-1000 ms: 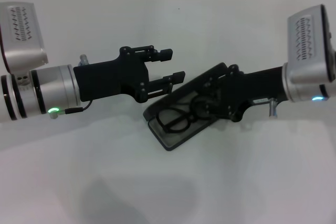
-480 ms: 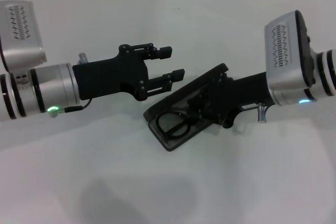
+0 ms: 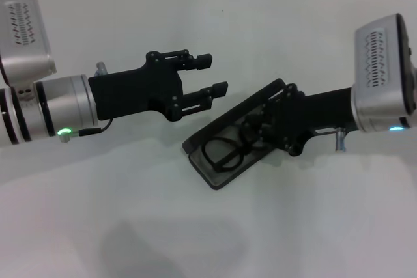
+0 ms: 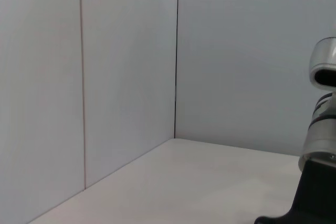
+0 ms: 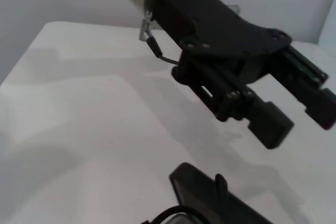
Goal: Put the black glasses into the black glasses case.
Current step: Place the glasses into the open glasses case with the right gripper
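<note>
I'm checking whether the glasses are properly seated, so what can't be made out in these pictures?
- Head view: the right end effector covers one lens of the black glasses; its grip is unreadable.
- Right wrist view: the black glasses case is cut off by the frame edge.
- Left wrist view: neither shows.

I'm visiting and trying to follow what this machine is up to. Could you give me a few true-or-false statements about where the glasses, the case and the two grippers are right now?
1. The black glasses lie inside the open black glasses case. True.
2. The case lid is shut. False: it stands raised.
3. The left gripper holds the glasses. False: it is open and empty, above the table.
4. The right gripper is at the case. True.
</note>
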`<control>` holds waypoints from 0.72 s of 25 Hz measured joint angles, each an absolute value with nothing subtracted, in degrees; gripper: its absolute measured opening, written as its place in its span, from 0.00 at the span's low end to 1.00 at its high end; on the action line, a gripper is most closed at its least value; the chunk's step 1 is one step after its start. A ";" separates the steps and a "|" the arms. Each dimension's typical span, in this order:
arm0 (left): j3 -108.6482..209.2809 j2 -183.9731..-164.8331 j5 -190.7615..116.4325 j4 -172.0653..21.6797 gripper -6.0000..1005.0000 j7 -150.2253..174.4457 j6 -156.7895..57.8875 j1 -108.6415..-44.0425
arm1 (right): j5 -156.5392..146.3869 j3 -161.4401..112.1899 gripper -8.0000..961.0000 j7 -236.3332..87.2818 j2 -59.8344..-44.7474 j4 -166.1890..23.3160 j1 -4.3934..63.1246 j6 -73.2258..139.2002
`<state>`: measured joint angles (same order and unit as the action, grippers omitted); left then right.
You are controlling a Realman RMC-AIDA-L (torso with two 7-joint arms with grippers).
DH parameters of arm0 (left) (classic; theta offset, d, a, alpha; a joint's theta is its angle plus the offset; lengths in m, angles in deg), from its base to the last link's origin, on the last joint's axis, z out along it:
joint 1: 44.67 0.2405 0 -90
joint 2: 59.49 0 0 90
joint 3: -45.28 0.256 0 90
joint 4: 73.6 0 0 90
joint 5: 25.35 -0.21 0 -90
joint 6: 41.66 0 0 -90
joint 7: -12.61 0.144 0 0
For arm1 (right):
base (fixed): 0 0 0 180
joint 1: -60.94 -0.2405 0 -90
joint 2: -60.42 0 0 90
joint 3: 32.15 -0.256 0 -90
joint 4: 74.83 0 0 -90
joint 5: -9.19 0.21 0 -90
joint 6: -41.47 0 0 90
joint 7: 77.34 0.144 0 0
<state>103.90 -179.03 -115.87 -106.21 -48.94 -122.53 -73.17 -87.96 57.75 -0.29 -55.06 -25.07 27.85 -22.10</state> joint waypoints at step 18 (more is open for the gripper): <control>103.90 -179.02 -115.87 -106.56 0.59 -48.77 -122.49 -73.33 | -90.01 56.75 0.13 0.17 -55.14 -23.25 28.07 -24.64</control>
<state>103.90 -179.02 -115.87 -106.56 -48.77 -122.49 -73.33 -90.01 56.75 0.17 -55.14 -23.25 28.07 -24.64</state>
